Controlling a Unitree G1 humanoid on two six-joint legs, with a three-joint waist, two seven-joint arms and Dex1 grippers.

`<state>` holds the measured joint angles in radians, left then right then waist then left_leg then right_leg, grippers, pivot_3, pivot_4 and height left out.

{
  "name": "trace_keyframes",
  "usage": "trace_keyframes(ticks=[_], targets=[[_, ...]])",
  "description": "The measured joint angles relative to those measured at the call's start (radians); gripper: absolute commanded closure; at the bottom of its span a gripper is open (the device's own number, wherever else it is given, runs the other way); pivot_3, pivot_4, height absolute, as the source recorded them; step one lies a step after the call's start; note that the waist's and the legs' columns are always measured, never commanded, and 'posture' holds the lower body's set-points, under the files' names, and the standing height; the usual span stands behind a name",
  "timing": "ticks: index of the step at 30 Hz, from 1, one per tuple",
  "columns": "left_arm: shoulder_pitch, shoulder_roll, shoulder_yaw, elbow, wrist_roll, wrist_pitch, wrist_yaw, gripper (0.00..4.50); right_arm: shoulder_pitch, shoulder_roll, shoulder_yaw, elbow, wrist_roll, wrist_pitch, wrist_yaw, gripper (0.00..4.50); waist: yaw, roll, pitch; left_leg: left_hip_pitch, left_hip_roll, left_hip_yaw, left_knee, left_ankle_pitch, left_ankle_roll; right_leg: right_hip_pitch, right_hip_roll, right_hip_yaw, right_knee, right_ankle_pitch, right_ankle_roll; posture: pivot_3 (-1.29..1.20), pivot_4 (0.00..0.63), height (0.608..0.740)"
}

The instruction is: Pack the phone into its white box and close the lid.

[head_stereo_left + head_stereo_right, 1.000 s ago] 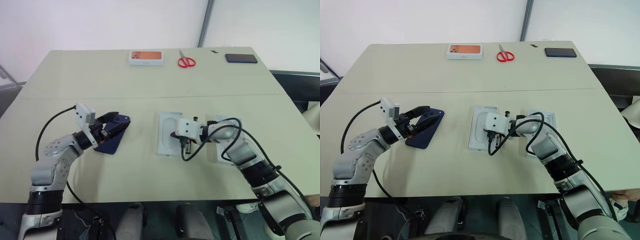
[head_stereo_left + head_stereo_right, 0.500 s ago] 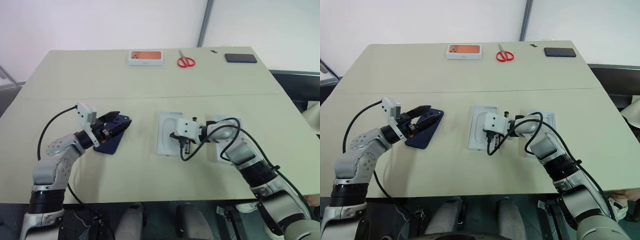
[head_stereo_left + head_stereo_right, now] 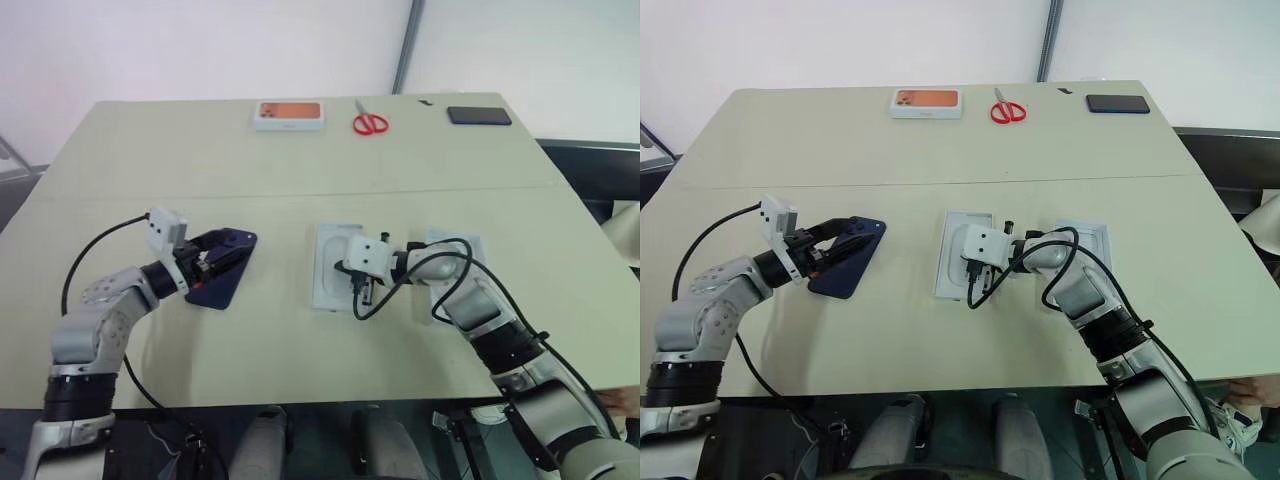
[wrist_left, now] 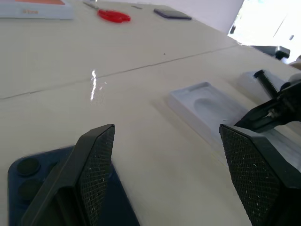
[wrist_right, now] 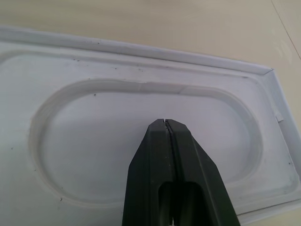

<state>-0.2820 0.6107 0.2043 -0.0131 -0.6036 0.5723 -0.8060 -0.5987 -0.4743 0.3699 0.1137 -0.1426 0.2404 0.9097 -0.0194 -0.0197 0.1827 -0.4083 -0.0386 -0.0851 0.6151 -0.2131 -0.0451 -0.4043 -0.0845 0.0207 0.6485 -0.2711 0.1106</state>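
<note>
The navy phone (image 3: 224,275) lies flat on the table at the left, its camera lenses showing in the left wrist view (image 4: 26,172). My left gripper (image 3: 228,252) hovers low over its far end, open, with nothing between the fingers (image 4: 96,160). The white box lies mid-table with its moulded recess (image 5: 141,127) facing up. My right gripper (image 5: 164,121) is shut just above that recess, holding nothing. The lid sits right of the white box, largely hidden behind my right arm.
Along the table's far edge lie an orange-topped box (image 3: 290,114), red scissors (image 3: 370,122) and a thin black slab (image 3: 478,116). A seam crosses the table between them and the working area. Bare tabletop separates the phone from the white box.
My left gripper has sunk slightly and shifted a little left over the phone, still open. The right gripper has stayed over the white box.
</note>
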Motion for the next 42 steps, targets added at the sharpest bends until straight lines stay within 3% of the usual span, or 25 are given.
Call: trace_keyframes(ticks=[7, 14, 23, 35, 42], targets=[[-0.088, 0.123, 0.028, 0.205, -0.017, 0.111, -0.066, 0.75, -0.082, 0.058, -0.073, -0.019, 0.086, 0.039, -0.003, 4.48, -0.001, 0.0, 0.0, 0.0, 0.001, 0.0, 0.0, 0.0, 0.0, -0.001, 0.003, 0.0, 0.001, 0.0, 0.0, 0.0, 0.15, 0.74], [-0.192, 0.212, 0.007, 0.461, 0.005, 0.218, -0.17, 0.75, -0.125, 0.204, 0.021, 0.004, 0.036, 0.07, -0.075, 4.48, -0.004, 0.0, 0.0, 0.0, 0.001, 0.0, -0.001, 0.0, 0.0, -0.002, 0.003, 0.0, 0.002, 0.0, -0.001, 0.0, 0.15, 0.74], [-0.246, 0.218, -0.088, 0.546, 0.072, 0.263, -0.312, 0.75, -0.187, 0.344, 0.17, 0.158, -0.078, 0.13, -0.129, 4.48, -0.004, 0.0, 0.0, 0.0, 0.0, 0.0, -0.001, 0.001, -0.001, -0.003, 0.003, 0.0, 0.003, 0.0, -0.001, 0.0, 0.15, 0.74], [-0.331, 0.163, -0.131, 0.642, 0.18, 0.187, -0.377, 0.75, -0.236, 0.458, 0.192, 0.306, -0.115, 0.17, -0.179, 4.48, 0.007, 0.001, -0.002, 0.001, -0.001, -0.001, 0.0, 0.001, -0.002, -0.001, 0.002, -0.001, 0.005, 0.0, -0.001, 0.0, 0.15, 0.74], [-0.384, 0.124, -0.146, 0.72, 0.228, 0.145, -0.397, 0.75, -0.256, 0.469, 0.19, 0.345, -0.117, 0.177, -0.198, 4.48, 0.008, 0.006, -0.006, 0.002, -0.001, -0.001, 0.0, 0.001, -0.002, 0.001, 0.002, -0.001, 0.005, 0.0, -0.001, 0.0, 0.15, 0.74]])
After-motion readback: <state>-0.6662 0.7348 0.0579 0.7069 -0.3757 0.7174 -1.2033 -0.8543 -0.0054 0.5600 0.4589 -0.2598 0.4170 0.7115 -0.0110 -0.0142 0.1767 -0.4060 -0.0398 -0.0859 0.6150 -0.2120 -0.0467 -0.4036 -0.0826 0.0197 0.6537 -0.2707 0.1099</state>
